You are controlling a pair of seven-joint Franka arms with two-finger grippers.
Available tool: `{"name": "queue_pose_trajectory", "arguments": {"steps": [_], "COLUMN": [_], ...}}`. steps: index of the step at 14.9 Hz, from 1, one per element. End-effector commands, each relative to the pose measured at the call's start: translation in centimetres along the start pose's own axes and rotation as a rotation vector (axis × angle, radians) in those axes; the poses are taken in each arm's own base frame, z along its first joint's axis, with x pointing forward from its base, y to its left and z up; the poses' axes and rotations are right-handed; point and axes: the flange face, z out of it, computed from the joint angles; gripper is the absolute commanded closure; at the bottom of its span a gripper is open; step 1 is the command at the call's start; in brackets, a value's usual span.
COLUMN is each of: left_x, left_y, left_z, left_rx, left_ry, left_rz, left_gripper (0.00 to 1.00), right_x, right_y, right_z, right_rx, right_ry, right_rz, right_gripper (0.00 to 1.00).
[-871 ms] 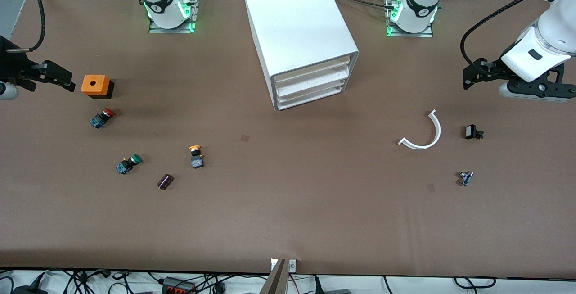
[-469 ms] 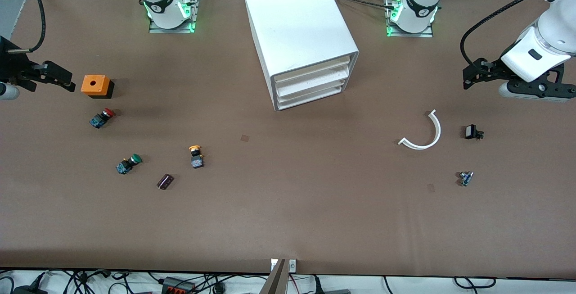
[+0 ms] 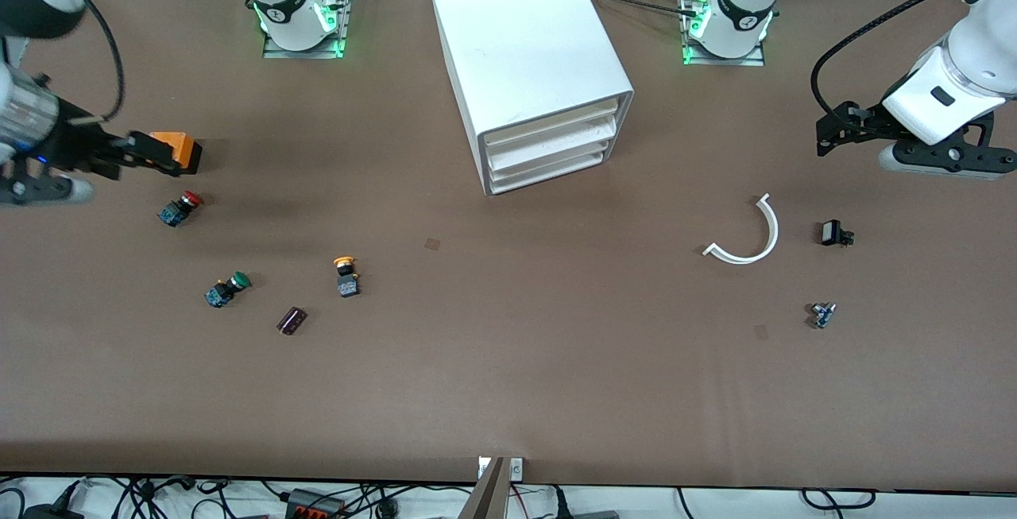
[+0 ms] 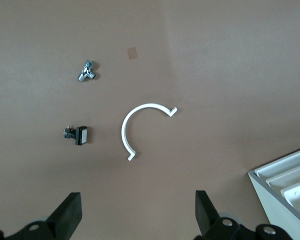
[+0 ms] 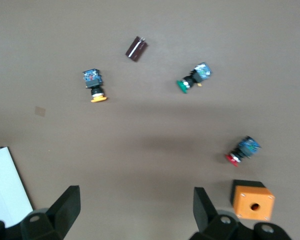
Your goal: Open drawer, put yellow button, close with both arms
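White drawer (image 3: 547,131) still shut, my right gripper (image 3: 147,152), fingers apart, has swung over the orange box (image 3: 184,147), starting work, while my left gripper (image 3: 834,131) waits, fingers apart.

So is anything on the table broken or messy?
Nothing looks broken or spilled. The three buttons, the yellow button among them, lie tipped on their sides. The white cabinet sits turned at an angle, its drawer shut. Both open claws, left and right, hang above the table.

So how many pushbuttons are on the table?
3, all toward the right arm's end: the red button beside the orange box, the green button nearer the camera, the yellow button nearest the cabinet.
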Motion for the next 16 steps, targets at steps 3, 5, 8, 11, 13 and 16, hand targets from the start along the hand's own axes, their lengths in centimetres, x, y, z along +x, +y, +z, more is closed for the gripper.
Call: {"name": "queue_pose_trajectory", "arguments": {"steps": [3, 5, 8, 11, 13, 16], "left_x": [-1.7, -3.1, -2.2, -0.2, 1.1, 2.3], "left_y": [2.0, 3.5, 6.1, 8.5, 9.9, 12.7], "left_z": [1.2, 2.7, 6.3, 9.7, 12.0, 15.4], "left_rx": [-0.111, -0.163, -0.299, -0.465, -0.584, -0.817], "left_ry": [-0.163, -0.315, -0.447, -0.483, -0.456, -0.358], "left_rz": [0.009, 0.039, 0.072, 0.104, 0.154, 0.245], "left_gripper": [0.00, 0.00, 0.00, 0.00, 0.00, 0.00], "right_x": [2.1, 2.6, 4.3, 5.6, 6.0, 7.5], "right_y": [-3.5, -5.5, -8.4, -9.1, -9.5, -11.1], "right_z": [4.0, 5.2, 7.5, 10.1, 12.0, 17.2], "right_rx": [0.005, -0.007, -0.022, -0.027, -0.027, -0.044], "right_ry": [-0.036, -0.040, 0.007, 0.012, -0.016, -0.018], "right_rz": [-0.058, -0.086, -0.131, -0.140, -0.142, -0.166], "right_gripper": [0.00, 0.00, 0.00, 0.00, 0.00, 0.00]}}
